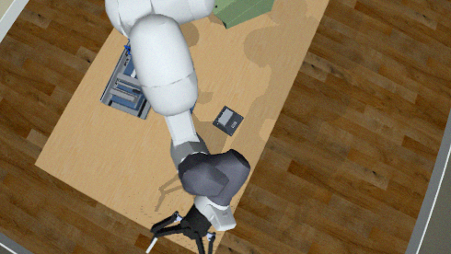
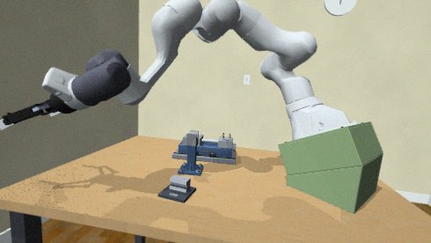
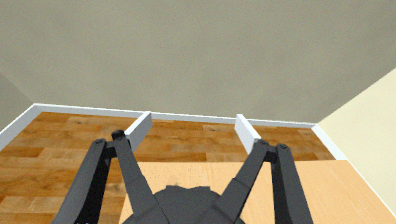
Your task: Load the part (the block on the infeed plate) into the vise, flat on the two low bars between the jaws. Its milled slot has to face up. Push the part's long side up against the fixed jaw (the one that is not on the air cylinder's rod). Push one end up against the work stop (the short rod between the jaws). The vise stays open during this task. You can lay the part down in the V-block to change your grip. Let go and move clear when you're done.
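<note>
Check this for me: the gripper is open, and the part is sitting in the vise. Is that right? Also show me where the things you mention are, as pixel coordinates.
Not quite: the part point(image 1: 225, 117) point(image 2: 179, 181) sits on the dark infeed plate point(image 1: 232, 131) point(image 2: 178, 197), away from the vise point(image 1: 121, 99) point(image 2: 215, 150), as the exterior view shows. The gripper point(image 1: 177, 246) point(image 2: 3, 121) point(image 3: 193, 120) is indeed open.

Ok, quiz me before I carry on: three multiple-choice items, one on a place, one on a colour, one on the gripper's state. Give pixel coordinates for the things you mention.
1. Where is the light grey metal block point(image 1: 225, 116) point(image 2: 179, 181)?
A) between the vise jaws
B) on the dark square plate point(image 1: 234, 131) point(image 2: 171, 196)
C) on the floor

2. What colour is the large angular box point(image 1: 244, 11) point(image 2: 323, 165) by the arm's base?
A) green
B) red
C) yellow

3. How does the black two-fingered pincer point(image 1: 180, 243) point(image 3: 193, 120) stand?
A) shut on the block
B) shut on nothing
C) open

1 B: the exterior view shows it sitting there.
2 A: its faces are green in the top and exterior views.
3 C: the wrist view shows a wide gap with nothing between its fingers.
</note>
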You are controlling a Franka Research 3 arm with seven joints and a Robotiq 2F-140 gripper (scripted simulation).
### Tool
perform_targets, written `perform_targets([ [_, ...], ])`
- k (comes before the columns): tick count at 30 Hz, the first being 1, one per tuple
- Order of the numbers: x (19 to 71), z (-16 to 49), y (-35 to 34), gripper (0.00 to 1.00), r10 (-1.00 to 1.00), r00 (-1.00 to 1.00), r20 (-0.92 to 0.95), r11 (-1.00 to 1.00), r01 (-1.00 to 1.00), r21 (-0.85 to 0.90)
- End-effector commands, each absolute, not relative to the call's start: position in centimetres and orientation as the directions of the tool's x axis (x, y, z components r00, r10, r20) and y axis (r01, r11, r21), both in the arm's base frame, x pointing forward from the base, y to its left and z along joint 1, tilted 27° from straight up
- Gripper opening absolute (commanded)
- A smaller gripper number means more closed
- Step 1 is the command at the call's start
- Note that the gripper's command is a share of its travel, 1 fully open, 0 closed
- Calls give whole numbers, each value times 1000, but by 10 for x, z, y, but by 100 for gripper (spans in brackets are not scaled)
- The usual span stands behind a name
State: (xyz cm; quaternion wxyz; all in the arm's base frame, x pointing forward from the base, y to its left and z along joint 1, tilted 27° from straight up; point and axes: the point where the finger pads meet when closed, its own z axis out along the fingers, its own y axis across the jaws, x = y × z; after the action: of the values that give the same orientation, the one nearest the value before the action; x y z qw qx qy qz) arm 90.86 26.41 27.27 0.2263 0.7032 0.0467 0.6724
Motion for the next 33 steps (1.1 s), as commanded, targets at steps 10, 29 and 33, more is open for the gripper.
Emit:
perform_targets([
  [10, 909, 273, 264, 100, 370, 91, 925, -893, -239, 381],
  [29, 863, 267, 246, 100, 37, 166, 985, -936, -340, 93],
  [33, 848, 263, 243, 100, -55, 180, 982, -927, -374, 16],
])
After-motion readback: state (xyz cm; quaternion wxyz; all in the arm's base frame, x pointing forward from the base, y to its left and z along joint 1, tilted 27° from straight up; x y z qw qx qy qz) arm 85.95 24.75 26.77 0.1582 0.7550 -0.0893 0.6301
